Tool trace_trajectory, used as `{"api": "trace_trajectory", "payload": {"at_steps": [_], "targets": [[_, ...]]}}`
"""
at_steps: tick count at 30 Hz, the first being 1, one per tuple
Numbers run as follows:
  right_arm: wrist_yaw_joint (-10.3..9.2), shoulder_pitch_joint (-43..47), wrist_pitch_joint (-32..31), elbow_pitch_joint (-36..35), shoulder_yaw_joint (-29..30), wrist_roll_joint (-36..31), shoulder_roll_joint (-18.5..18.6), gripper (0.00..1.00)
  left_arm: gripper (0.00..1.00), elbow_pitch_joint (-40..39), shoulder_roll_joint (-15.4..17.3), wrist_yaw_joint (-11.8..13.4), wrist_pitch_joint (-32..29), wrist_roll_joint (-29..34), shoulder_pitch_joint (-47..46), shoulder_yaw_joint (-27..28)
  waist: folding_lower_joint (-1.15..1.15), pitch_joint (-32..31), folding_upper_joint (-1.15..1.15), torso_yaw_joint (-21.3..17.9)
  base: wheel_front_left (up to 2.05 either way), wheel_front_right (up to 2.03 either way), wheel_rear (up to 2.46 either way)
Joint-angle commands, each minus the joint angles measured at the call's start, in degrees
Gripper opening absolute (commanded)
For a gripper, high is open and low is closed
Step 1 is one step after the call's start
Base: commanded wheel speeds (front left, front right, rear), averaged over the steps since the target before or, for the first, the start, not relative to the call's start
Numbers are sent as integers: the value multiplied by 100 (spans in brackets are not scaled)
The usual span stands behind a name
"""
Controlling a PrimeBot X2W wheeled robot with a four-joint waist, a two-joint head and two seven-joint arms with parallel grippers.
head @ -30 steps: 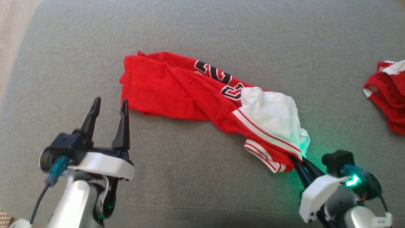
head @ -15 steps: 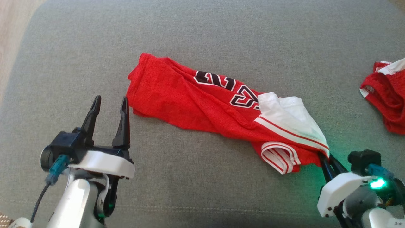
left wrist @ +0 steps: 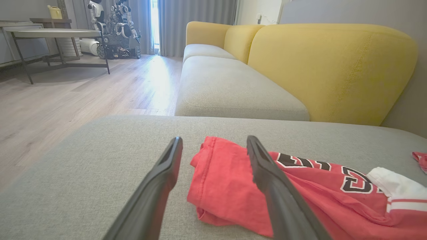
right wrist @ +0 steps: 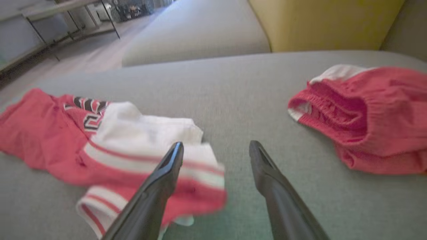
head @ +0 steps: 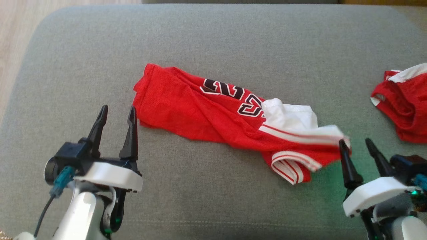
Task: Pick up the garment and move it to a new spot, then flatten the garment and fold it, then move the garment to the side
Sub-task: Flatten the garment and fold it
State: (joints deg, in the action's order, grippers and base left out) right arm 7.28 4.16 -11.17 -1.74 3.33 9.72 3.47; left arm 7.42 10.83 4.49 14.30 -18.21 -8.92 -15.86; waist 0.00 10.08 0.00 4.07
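Fingers [head: 130, 136] of the left gripper [head: 118, 107] are seen spread apart at the near left, with nothing held between them. Their tips are placed just beside the near-left corner of the garment [head: 200, 110]; whether it is touched cannot be told. At the near right, the right gripper [head: 354, 141] is likewise released and empty, and its left finger is set against the blurred white-striped hem at the garment's right end. The garment, red with dark lettering and white trim, is laid crumpled across the middle of the grey cushion [head: 213, 40], running from far left to near right. A second red garment [head: 405, 100] is bunched at the cushion's right edge, well apart from the first. Farther off, a yellow sofa [left wrist: 327, 66] is seen.
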Motion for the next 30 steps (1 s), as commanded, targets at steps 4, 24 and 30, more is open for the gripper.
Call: {"api": "trace_trajectory", "payload": {"at_steps": [4, 24, 30], "targets": [[21, -175, 403, -453, 5, 56, -22, 100, 100, -189, 127, 36, 65, 45, 5, 234, 0, -192, 0, -33, 0, 0, 0], [21, -130, 877, -387, -143, -138, -58, 100, 100, -404, 283, 195, -156, 15, 463, 160, 0, -494, 0, -133, 0, 0, 0], [21, -161, 876, -368, -137, -139, -58, 100, 100, -444, 297, 216, -166, 16, 448, 138, 0, -472, 0, -121, 0, 0, 0]]}}
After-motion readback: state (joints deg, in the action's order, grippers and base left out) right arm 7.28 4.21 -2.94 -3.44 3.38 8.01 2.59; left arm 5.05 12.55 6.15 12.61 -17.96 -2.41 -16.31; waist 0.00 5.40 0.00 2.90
